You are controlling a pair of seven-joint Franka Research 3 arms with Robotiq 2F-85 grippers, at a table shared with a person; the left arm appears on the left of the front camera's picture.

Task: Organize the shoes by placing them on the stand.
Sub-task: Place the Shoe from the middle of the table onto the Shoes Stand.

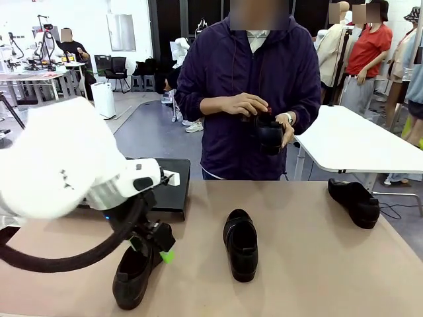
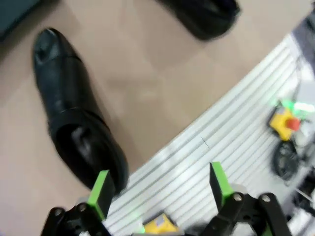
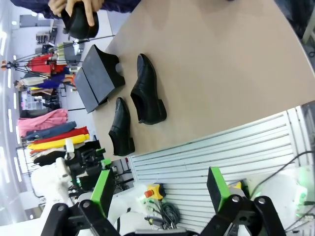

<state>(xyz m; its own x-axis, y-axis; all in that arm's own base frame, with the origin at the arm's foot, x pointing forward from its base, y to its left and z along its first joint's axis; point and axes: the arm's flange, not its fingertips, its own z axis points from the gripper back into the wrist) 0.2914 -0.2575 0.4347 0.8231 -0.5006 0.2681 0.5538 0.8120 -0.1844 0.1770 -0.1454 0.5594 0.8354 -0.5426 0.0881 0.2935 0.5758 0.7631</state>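
L claw (image 1: 158, 249) hung wide open, empty, just by heel of near-left shoe (image 1: 134, 274); R claw (image 3: 160, 191) open too, holding nothing. Stand (image 1: 168, 191) sat behind w/ no shoe on it. Risk: pads pinching glossy heel rim alone might slip, toe sagging.

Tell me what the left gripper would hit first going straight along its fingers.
Probably bare table near its edge: the open left gripper aims beside the nearest shoe, at its heel end, not at it. Depth is unclear.
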